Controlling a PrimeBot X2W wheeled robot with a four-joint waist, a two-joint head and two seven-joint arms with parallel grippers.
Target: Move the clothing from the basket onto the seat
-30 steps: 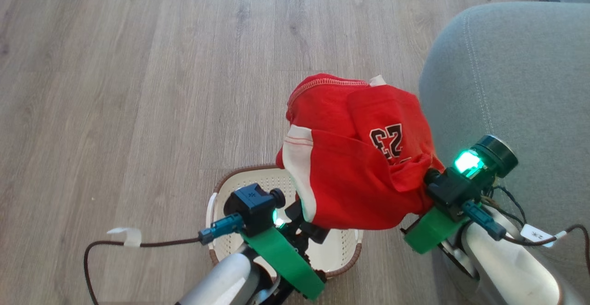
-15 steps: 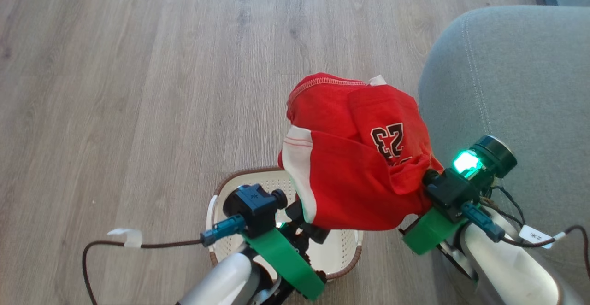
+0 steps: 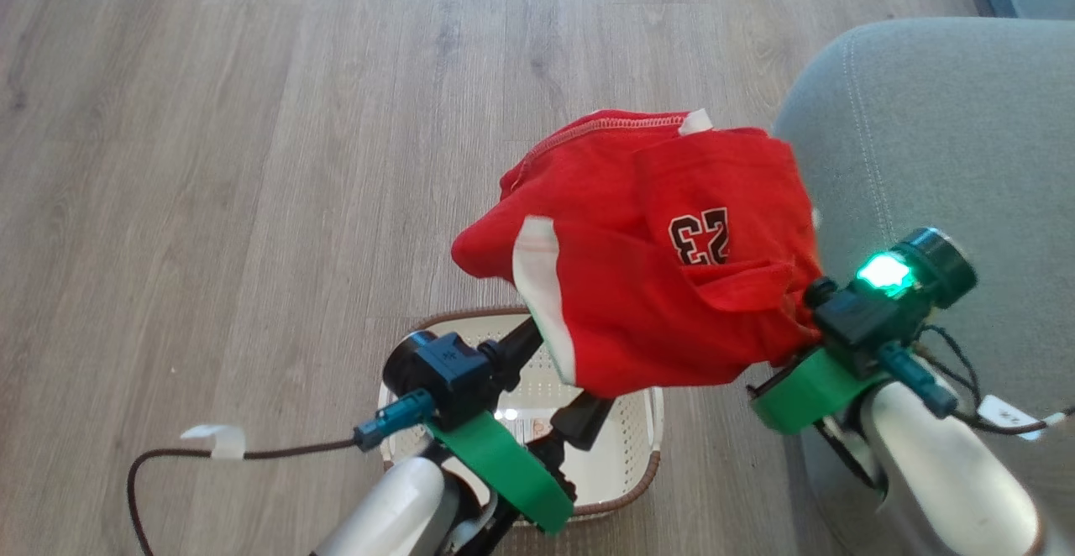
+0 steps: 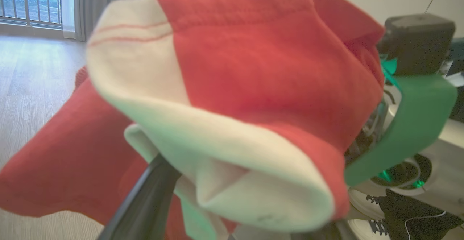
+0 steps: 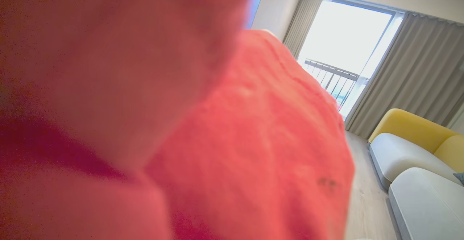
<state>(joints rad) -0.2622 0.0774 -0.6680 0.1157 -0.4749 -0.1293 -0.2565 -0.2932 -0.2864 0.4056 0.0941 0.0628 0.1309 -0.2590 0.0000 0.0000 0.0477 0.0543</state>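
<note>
The bright red soft clothing (image 3: pixel 655 287) hangs in the air above the small cream plastic basket (image 3: pixel 626 455), just beside the big grey fabric seat (image 3: pixel 941 136). The hidden right fingers pinch it so it won't drop. The left fingers (image 3: pixel 514 348) gape wide.

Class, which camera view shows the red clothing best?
Head view: the whole clothing, with stripe and number. Left wrist view gives a close white-striped fold; right wrist view a red blur.
</note>
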